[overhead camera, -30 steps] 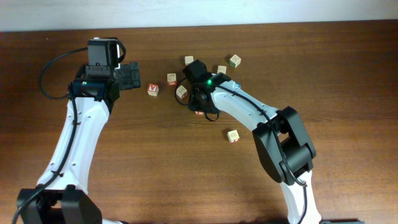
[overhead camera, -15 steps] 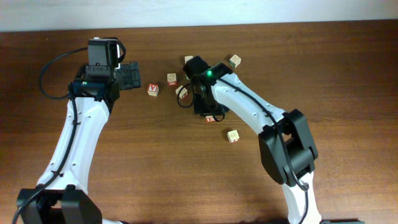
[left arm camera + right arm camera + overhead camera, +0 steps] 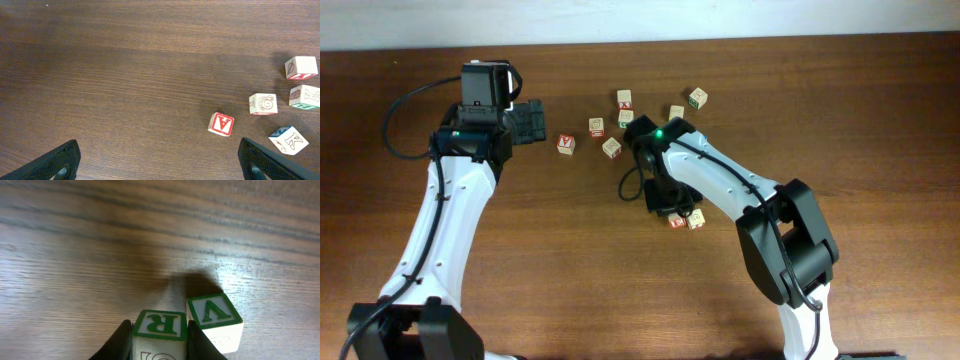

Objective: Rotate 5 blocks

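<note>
A dark brown wooden table (image 3: pixel 880 120) fills the scene, with a pale strip of wall along its far edge. The right claw (image 3: pixel 159 336) is clamped on the block marked R (image 3: pixel 159 322), one finger pressed to each side and the green letter face turned sideways. The block marked V (image 3: pixel 215 316) stands just beside one finger, touching or nearly touching the held block, so any turn has little room on that side. The other side and the wood ahead are bare. Farther out, toward the wall, the scattered blocks (image 3: pixel 611 148) lie well apart from this pair, and a red-faced A cube (image 3: pixel 221 123) sits at their fringe. Beyond that, the left claw (image 3: pixel 157 150) hangs with its fingers spread wide, holding nothing. One block looks to be in hand for its turn. How many of the five are done cannot be told from how they lie. The table edges are far from the claw, so lifting clear of V looks the easier move.
</note>
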{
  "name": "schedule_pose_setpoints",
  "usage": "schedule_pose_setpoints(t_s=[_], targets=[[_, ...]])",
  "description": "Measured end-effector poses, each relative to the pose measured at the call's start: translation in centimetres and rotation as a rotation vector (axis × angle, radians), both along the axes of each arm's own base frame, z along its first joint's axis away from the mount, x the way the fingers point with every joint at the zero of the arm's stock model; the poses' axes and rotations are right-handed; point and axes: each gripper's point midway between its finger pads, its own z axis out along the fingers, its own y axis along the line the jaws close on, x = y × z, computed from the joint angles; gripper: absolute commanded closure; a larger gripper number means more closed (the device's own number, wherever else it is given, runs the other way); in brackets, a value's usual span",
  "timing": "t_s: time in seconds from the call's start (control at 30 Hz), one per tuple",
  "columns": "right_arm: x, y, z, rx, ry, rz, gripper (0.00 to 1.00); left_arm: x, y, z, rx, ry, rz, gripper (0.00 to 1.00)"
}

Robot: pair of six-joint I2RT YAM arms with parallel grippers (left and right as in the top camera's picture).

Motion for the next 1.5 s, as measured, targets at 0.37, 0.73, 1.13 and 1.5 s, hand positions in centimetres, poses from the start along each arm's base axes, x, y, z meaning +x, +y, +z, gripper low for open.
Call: schedule_pose_setpoints(t_s=[0.37, 0.73, 1.13, 1.5], targets=[[-0.5, -0.3, -1.0, -0.005, 0.008, 0.0, 0.54, 0.0, 0.0, 0.0, 0.0, 0.0, 0.0, 0.01], [1.7, 1.8, 2.3, 0.073, -0.041, 0.049, 0.57, 0.0, 0.0, 0.0, 0.0, 0.0, 0.0, 0.01], [-2.0, 3.6, -0.4, 0.144, 0.063, 0.168, 0.61, 0.0, 0.0, 0.0, 0.001, 0.0, 0.0, 0.01], [-0.7, 1.7, -0.7, 0.013, -0.022, 0.013, 0.61, 0.0, 0.0, 0.0, 0.0, 0.0, 0.0, 0.01]])
